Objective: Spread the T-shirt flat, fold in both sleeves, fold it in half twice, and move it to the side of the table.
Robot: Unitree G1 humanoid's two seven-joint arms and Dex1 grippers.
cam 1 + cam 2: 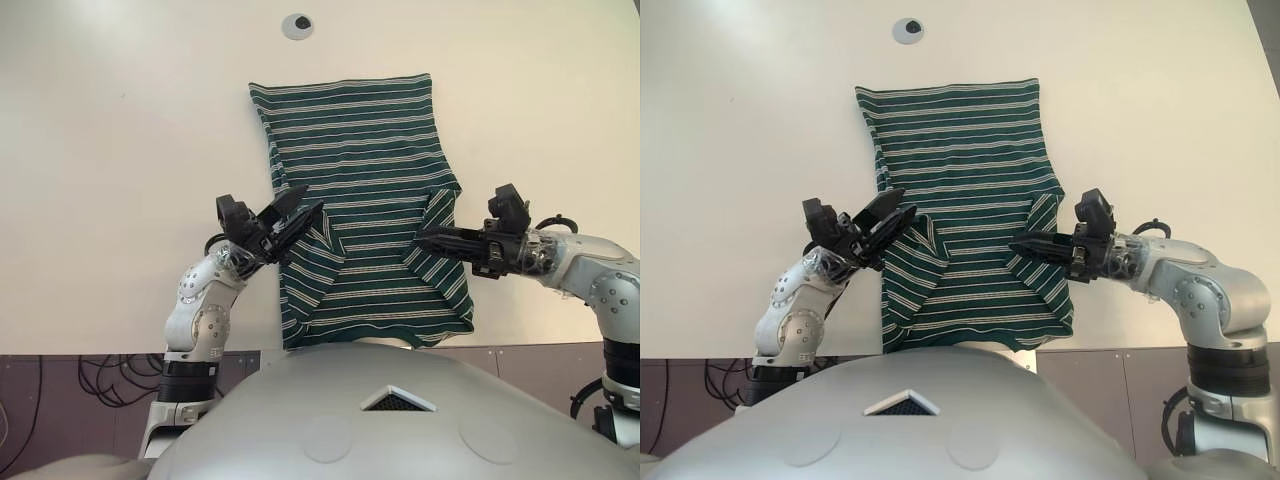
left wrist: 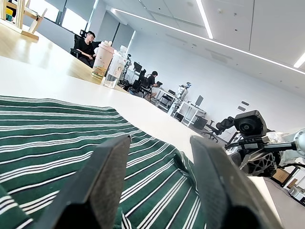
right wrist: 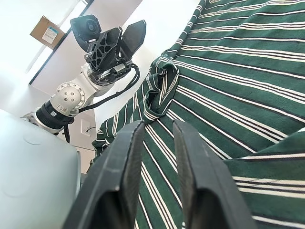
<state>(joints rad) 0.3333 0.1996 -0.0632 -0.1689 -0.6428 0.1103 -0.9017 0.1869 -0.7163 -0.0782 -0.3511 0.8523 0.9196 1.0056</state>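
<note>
Table (image 1: 100, 150) is carrying everything. The T-shirt (image 1: 365, 150) is lying on it lengthwise near the middle, one short edge sitting toward the far side and the other reaching the table's near edge. The body is lying mostly flat, with a few wrinkles running along the left edge. Both sleeves are looking folded in: the left sleeve flap (image 1: 325, 240) is lying as a triangle over the body, and the right sleeve flap (image 1: 440, 215) is doing the same on its side. So I'm judging the sleeve step done and the first half-fold next up. Left gripper (image 1: 310, 198) is hovering at the shirt's left edge just beside its flap, jaws standing partly open with nothing between them. In the left wrist view its fingers (image 2: 95, 181) are framing striped cloth, and I can't confirm contact. Right gripper (image 1: 422, 239) is sitting at the right flap. Its fingers (image 3: 119, 176) are showing a narrow gap in the right wrist view, nothing pinched, cloth running just beyond them. Both grippers are sitting mirrored about midway along the shirt, which fits sleeve work. For the half-fold they're likely needing one end's corners instead. A small round grey disc (image 1: 297, 26) is sitting on the table beyond the shirt's far edge, apart from it and not interfering.
</note>
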